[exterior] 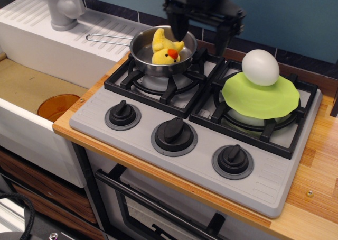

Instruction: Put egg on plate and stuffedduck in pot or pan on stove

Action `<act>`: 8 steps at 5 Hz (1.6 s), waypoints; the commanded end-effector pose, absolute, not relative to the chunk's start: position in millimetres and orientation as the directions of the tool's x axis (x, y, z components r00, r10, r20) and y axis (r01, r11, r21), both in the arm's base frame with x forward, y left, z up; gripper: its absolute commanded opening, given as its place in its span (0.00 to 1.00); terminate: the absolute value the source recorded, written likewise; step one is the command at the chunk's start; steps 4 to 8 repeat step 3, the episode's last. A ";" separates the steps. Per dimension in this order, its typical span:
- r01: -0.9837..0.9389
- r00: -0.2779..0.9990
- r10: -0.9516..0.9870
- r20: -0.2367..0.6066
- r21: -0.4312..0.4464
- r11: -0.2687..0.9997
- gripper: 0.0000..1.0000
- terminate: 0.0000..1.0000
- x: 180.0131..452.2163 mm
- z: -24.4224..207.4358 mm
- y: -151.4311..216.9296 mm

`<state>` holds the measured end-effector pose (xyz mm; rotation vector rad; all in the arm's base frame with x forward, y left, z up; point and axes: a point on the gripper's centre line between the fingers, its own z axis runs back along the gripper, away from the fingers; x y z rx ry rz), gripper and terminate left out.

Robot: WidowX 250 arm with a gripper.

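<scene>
The yellow stuffed duck (164, 51) lies inside the shiny steel pot (140, 55) on the left rear burner of the grey stove (200, 160). The white egg (260, 67) rests on the far edge of the lime-green plate (261, 100), which sits on the right burner. My gripper (200, 31) is open and empty. It hangs above the back of the stove, just right of the pot, between the pot and the egg.
The pot's wire handle (108, 37) points left over the white sink drainboard (47, 34). A grey tap (63, 7) stands at the back left. An orange bowl lies in the sink. Three black knobs (174, 134) line the stove's front.
</scene>
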<state>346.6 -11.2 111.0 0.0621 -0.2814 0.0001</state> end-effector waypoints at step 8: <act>-0.027 0.959 0.044 0.281 -0.065 0.998 1.00 1.00 345.6 147.8 -69.7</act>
